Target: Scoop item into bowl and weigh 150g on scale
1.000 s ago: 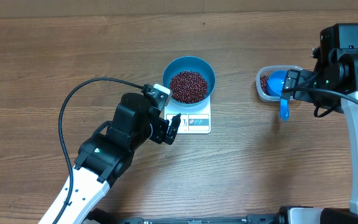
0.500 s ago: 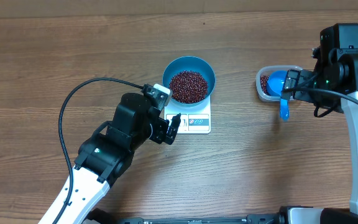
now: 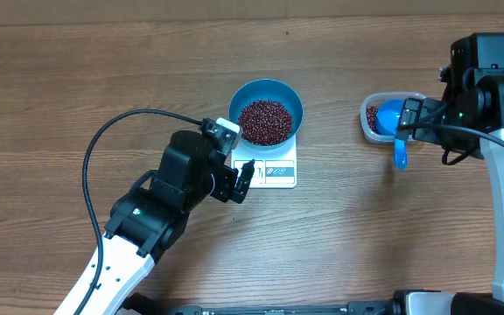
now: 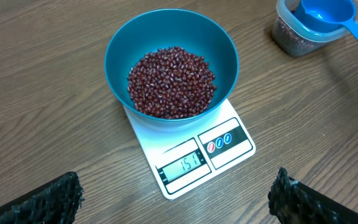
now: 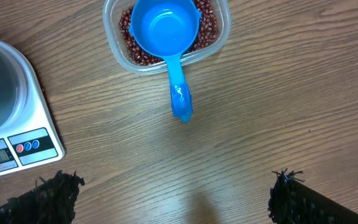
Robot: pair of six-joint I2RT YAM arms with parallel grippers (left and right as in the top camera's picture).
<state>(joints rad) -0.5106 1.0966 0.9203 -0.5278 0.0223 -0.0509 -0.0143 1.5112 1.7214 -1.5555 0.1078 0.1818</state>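
Note:
The blue bowl (image 3: 241, 94) stands on the white scale (image 3: 278, 173) at the table's middle and holds a heap of dark red-brown beans (image 3: 265, 121). In the left wrist view the bowl (image 4: 124, 46), the beans (image 4: 171, 82) and the scale (image 4: 232, 146) lie straight ahead, and the display reads 157. My left gripper (image 4: 176, 194) hangs open and empty just short of the scale's front edge, touching nothing. My right gripper (image 5: 173, 194) is open and empty over bare wood, short of the scoop's handle.
A clear plastic tub (image 5: 219, 45) at the right holds more beans. The small blue scoop (image 5: 165, 28) rests in it, its handle sticking out over the rim toward my right gripper. The left arm's black cable (image 3: 94, 157) loops over the table at the left.

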